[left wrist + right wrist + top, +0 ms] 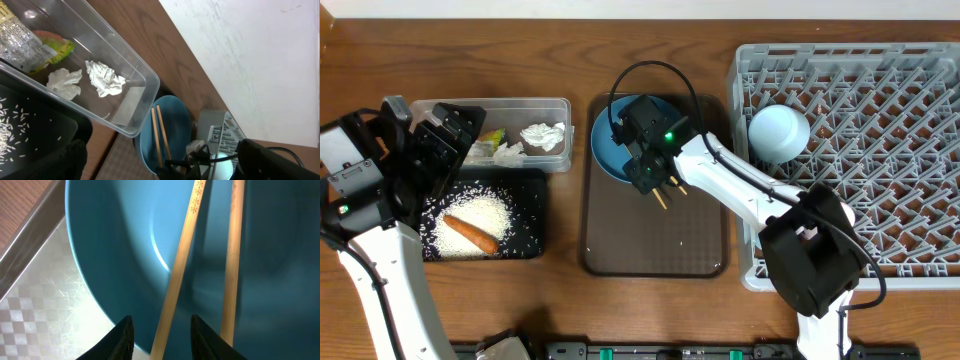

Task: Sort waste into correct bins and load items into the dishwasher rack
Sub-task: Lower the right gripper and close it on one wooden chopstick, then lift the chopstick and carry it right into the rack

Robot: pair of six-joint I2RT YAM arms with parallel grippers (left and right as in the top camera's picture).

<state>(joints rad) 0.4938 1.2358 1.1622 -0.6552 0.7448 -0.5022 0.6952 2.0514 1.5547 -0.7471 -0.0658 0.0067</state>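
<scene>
Right gripper (162, 324) sat low over the dark-blue plate (115, 240), at the far end of the brown serving tray (655, 240). Its jaws were partly spread, not clamped. We noted one stick of the wooden chopsticks (177, 280) running between the two fingers with a gap on either side. The second stick lay roughly parallel and passed by the right-hand finger; we could not tell whether it touched. Both sticks rested across the plate, and in the overhead view their ends stuck out past the gripper over the tray.

Chopsticks: pale wood, straight, squarish, with small printed marks near one end. Plate: smooth, glossy, round, with a curved wall. The tray surface by the plate was shiny, with a faint checker pattern.

Left gripper (455, 135) hung wide open and empty over the left end of the clear plastic tub (555, 105). The tub was rectangular and thin-walled. It held two crumpled white napkins (542, 136) and a yellow-green wrapper (492, 138).

The black tray (530, 215), just in front of the tub, carried loose white rice (480, 212) and an orange stick (470, 232) lying on the grains.

The grey dishwasher rack (880, 200), a peg lattice, stood to the right of the serving tray. A pale-blue bowl (778, 132) lay upside down on its left side, a bit toward the far end.
</scene>
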